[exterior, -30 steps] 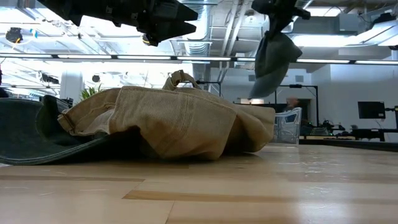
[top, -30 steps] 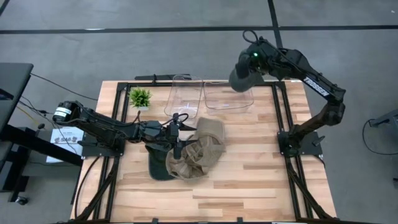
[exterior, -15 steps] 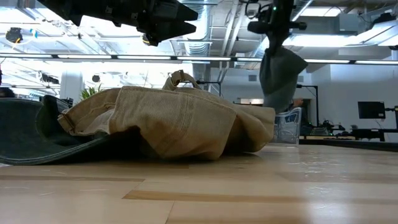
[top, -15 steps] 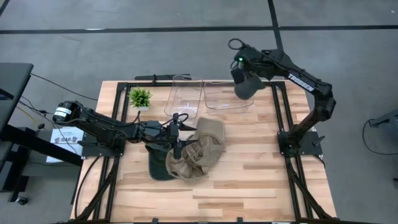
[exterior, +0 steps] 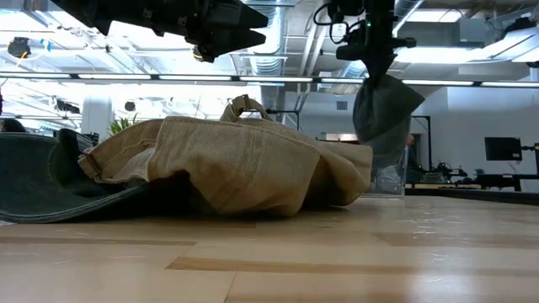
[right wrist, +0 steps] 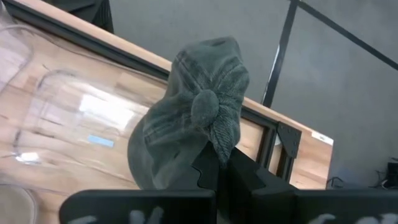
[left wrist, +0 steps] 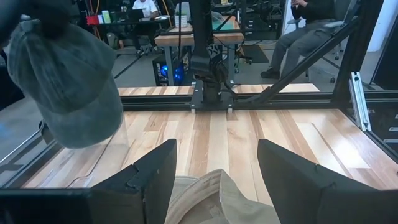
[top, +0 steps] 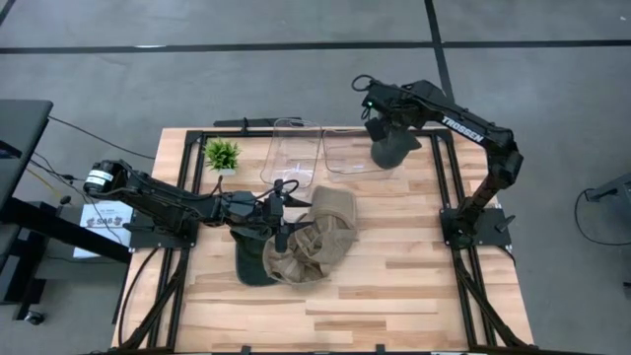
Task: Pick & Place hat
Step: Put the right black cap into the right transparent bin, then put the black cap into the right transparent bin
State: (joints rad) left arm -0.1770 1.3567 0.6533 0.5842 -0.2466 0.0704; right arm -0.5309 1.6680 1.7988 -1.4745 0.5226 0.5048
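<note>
From above, the right hand (top: 380, 120) hangs over the worktop's (top: 394, 266) far edge at about one o'clock, its fingers pinched on a grey-green hat (top: 394, 148) that dangles over the right-hand clear bin (top: 345, 153); a second clear bin (top: 291, 148) stands just beside it toward twelve o'clock; the left hand (top: 284, 209) hovers near the centre with fingers spread apart, over a tan hat (top: 320, 242) that lies heaped on a dark hat (top: 251, 266); a small green plant (top: 222, 153) sits at eleven o'clock.

At table height, the tan hat (exterior: 236, 164) fills the middle of the worktop (exterior: 337, 261), the dark hat's brim (exterior: 34, 181) showing at nine o'clock; the grey-green hat (exterior: 383, 109) hangs from the right hand (exterior: 370, 59) at one o'clock.

From the left wrist, two dark fingers (left wrist: 155, 174) stand wide apart above the tan hat (left wrist: 217, 199); the grey-green hat (left wrist: 68, 93) hangs farther off; seated people show beyond the worktop.

From the right wrist, the fingers (right wrist: 214, 171) clamp the hat's crown (right wrist: 199, 124) near its button, above the clear bin (right wrist: 68, 124).
</note>
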